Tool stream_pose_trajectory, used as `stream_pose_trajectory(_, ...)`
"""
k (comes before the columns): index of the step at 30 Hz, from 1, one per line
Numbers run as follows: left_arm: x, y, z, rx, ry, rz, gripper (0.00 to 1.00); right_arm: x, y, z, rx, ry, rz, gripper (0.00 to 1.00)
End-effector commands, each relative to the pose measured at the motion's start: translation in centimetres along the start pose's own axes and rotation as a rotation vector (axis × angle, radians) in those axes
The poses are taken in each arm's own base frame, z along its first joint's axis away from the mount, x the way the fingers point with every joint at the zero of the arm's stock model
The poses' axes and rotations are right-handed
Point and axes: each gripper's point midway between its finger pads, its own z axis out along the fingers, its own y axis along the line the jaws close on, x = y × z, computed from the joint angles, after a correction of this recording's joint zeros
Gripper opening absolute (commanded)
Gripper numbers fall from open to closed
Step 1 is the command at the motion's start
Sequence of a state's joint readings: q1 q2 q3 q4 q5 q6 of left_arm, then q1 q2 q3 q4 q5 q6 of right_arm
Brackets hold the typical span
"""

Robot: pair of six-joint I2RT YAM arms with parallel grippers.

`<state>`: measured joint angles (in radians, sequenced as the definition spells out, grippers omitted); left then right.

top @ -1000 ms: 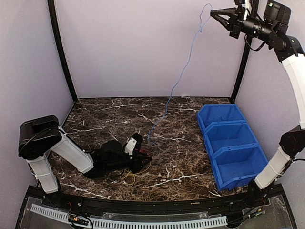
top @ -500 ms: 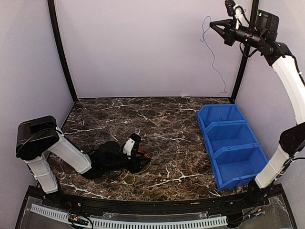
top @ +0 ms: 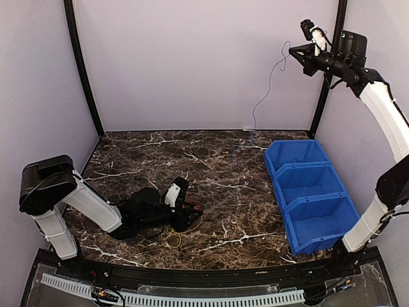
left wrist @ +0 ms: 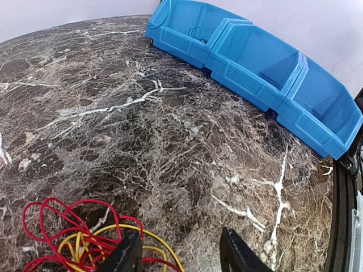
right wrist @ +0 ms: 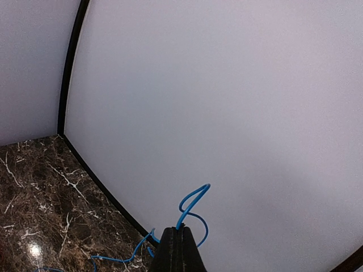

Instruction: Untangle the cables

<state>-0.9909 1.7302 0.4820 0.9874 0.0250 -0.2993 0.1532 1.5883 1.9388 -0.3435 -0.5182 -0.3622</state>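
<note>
Inspected from overhead: dark brown marble table (top: 223, 166) with white veining across the lower half of the frame. Enclosed by plain pale lilac walls (top: 192, 64) at back and sides, with black frame posts (top: 83, 70) at the upper left and upper right corners.

Noted at right of the table a blue bin (top: 307, 167) of three compartments in a row, running from centre right toward the lower right.

Right arm (top: 383, 109) found raised high along the right edge, elbow bent, wrist reaching left into the upper right corner. Left arm (top: 89, 201) found folded low at lower left, forearm stretched right, close over the marble.

Right gripper (top: 297, 54) clamped tight on the blue cable (top: 268, 83), which hangs in a loose wavy line down to the table near the back wall, just left of the bin.

Left gripper (left wrist: 181, 258) low over the marble, fingers apart, red and yellow cable strands between them.

Red and yellow cables (left wrist: 85, 243) tangled in a small heap at lower left of the left wrist view, against the left finger
</note>
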Motion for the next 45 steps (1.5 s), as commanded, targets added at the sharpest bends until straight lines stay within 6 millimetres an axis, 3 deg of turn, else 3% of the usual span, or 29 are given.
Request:
stream_pose_trajectory(1,-2.8,-0.6,-0.3,0.014,-0.062,0.014,0.50,-3.0,-1.2,-2.4,0.065,-0.074,-0.064,0.00)
stream_pose_trajectory(14,-2.6,0.5,-0.3,-0.050,-0.054,0.027,0.49,0.5,-3.4,-5.1,0.113,-0.021,-0.016,0.00)
stream_pose_trajectory(15,-2.6,0.5,-0.3,-0.051,-0.055,0.027,0.49,1.4,-4.3,-5.6,0.136,-0.006,-0.011,0.00)
stream_pose_trajectory(19,-2.7,0.6,-0.3,-0.057,-0.056,0.028,0.49,4.0,-4.6,-6.3,0.152,0.024,0.017,0.00)
stream_pose_trajectory(34,-4.6,0.2,-0.1,-0.066,-0.068,0.047,0.49,18.5,-0.5,-6.3,0.117,0.205,0.173,0.00)
stream_pose_trajectory(45,-6.1,-0.2,-0.7,-0.059,-0.098,0.045,0.50,29.4,2.3,-6.3,0.074,0.475,0.304,0.00)
